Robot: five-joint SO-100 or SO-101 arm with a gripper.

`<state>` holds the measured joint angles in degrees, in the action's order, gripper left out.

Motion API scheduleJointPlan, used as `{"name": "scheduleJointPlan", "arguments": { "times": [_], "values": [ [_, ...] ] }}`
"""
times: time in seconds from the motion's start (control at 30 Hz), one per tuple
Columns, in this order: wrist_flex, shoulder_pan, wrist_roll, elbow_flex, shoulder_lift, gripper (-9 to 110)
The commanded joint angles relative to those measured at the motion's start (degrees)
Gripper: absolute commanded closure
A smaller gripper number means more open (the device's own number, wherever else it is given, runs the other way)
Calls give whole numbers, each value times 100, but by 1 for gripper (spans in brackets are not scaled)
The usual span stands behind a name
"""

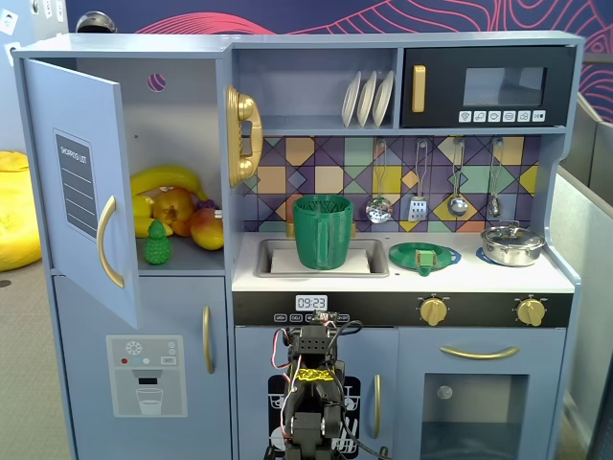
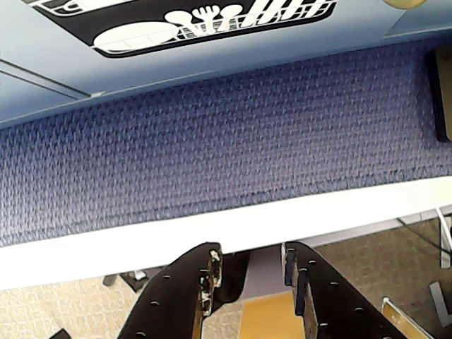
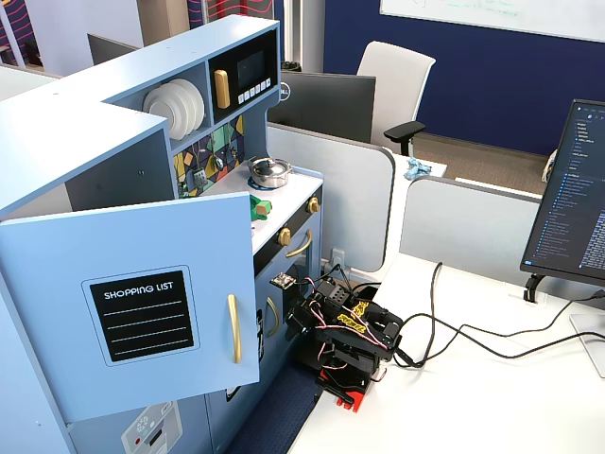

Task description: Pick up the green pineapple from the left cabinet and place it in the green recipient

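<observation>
The green pineapple [image 1: 157, 242] stands upright at the front of the shelf in the left cabinet [image 1: 177, 115], whose door [image 1: 81, 182] hangs open. In a fixed view from the side, the open door [image 3: 142, 312] hides the shelf. The green recipient [image 1: 322, 231] stands in the sink. My arm [image 1: 311, 383] is folded low in front of the kitchen, far below both; it also shows from the side [image 3: 345, 331]. In the wrist view my gripper [image 2: 251, 256] has its jaws apart and empty, above a white table edge and blue carpet.
Yellow bananas [image 1: 168, 179], an apple [image 1: 174, 206] and a peach [image 1: 206, 228] sit behind the pineapple. A gold phone [image 1: 242, 134] hangs beside the cabinet. A flat green plate [image 1: 424, 256] and silver pot [image 1: 510, 244] sit on the counter. Cables [image 3: 444, 331] and a monitor [image 3: 572, 208] are on the white table.
</observation>
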<state>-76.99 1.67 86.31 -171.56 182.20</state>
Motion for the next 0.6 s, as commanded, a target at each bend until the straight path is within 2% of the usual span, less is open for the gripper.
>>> {"name": "scheduleJointPlan", "arguments": {
  "times": [0.0, 0.27, 0.47, 0.57],
  "values": [
    [457, -606, -176, 0, -237, 101],
    [3911, -2716, -246, 589, -923, 101],
    [5511, -3814, 1081, 1512, -1301, 101],
    [5915, -4175, 1494, 2004, -1652, 99]
  ]
}}
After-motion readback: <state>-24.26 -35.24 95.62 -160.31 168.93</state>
